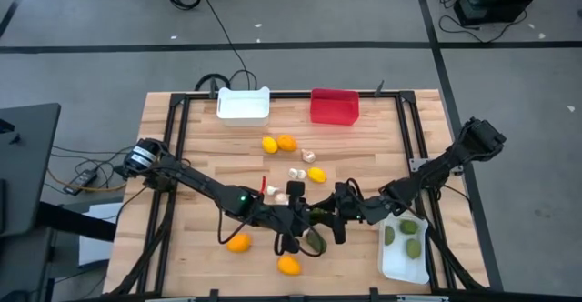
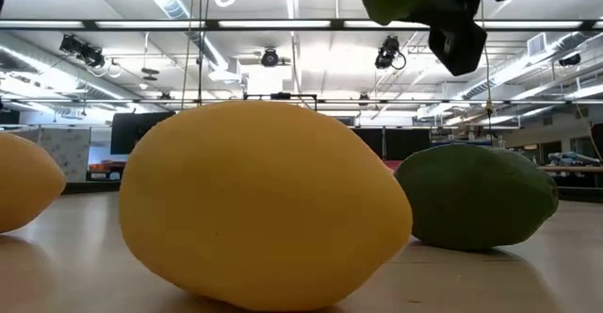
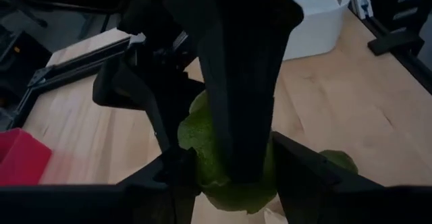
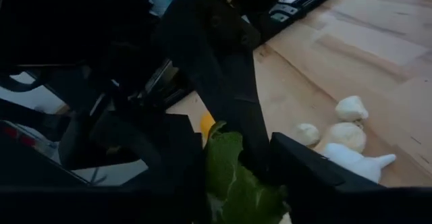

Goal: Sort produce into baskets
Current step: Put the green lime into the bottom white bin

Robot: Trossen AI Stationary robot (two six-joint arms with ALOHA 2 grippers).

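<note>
**High view: both arms meet over one green fruit at mid-worktop**

The wooden worktop (image 1: 200, 147) carries two trays at its far edge, a white basket (image 1: 243, 105) and a red basket (image 1: 334, 106), and a second white basket (image 1: 403, 258) at the near right corner with three green fruits (image 1: 409, 238) inside. The left arm reaches in from the left and the right arm from the right. Their end effectors come together near the middle of the near half.

The left end effector (image 3: 233, 177) has its fingers closed on a held green fruit (image 3: 233, 163). The right end effector (image 4: 236, 170) appears clamped on the same fruit from the other side, though dark parts crowd that view.

Loose produce lies around them: one yellow and one orange citrus (image 1: 279, 143) toward the far side, garlic bulbs (image 1: 298, 172) and a yellow citrus (image 1: 316, 175) just beyond the end effectors, another green fruit (image 1: 316, 240) lying just below them, and two more near oranges (image 1: 238, 242) at the near edge.
</note>
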